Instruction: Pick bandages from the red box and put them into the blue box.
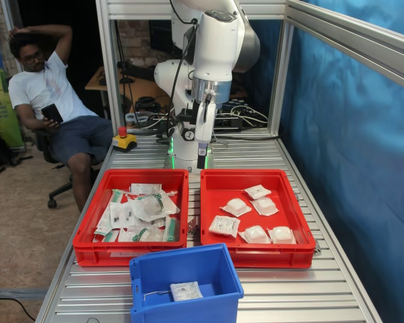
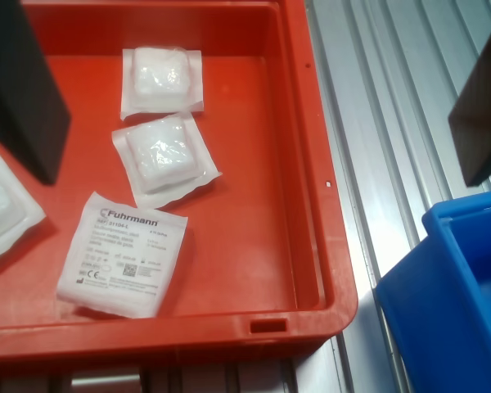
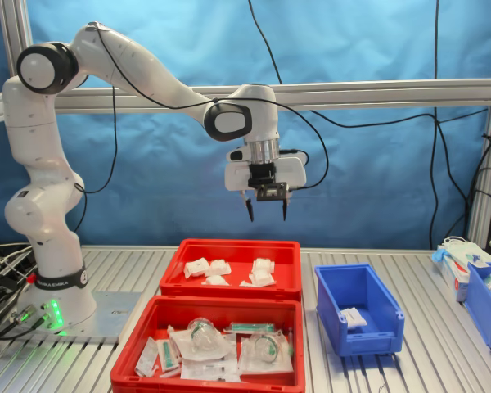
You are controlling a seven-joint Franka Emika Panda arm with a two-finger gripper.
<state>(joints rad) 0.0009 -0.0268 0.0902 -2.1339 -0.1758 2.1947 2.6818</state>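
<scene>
first exterior view: gripper (image 1: 202, 158) hangs above the far rim of the red box (image 1: 256, 250), seen edge-on, so the finger gap is hard to read here; it holds nothing. six white bandages (image 1: 256, 234) lie apart on the red floor, the flat printed one (image 1: 224, 225) at about 7 o'clock of the group. the blue box (image 1: 182, 272) sits at 6 o'clock, nearest the camera, with one packet (image 1: 186, 291) inside. a second red tray (image 1: 97, 247) at 9 o'clock of the red box carries a heap of green-marked packets. a seated person (image 1: 50, 91) is at 10 o'clock, beyond the frame.

wrist view: both dark fingers (image 2: 20, 90) stand wide apart at the picture's edges, empty, touching nothing. between them lie two puffy squares (image 2: 162, 75) and the printed packet (image 2: 124, 252); another puffy one is cut off by the edge and partly behind a finger. only a corner of the blue box (image 2: 458, 278) shows.

second exterior view: gripper (image 3: 266, 209) is spread, well above the red box (image 3: 237, 288), clear of everything. bandages (image 3: 229, 272) there are too small to count. blue box (image 3: 368, 337) stands at 3 o'clock of the red box, a packet (image 3: 353, 317) on its floor. more bins at the second exterior view's right are cut off.
</scene>
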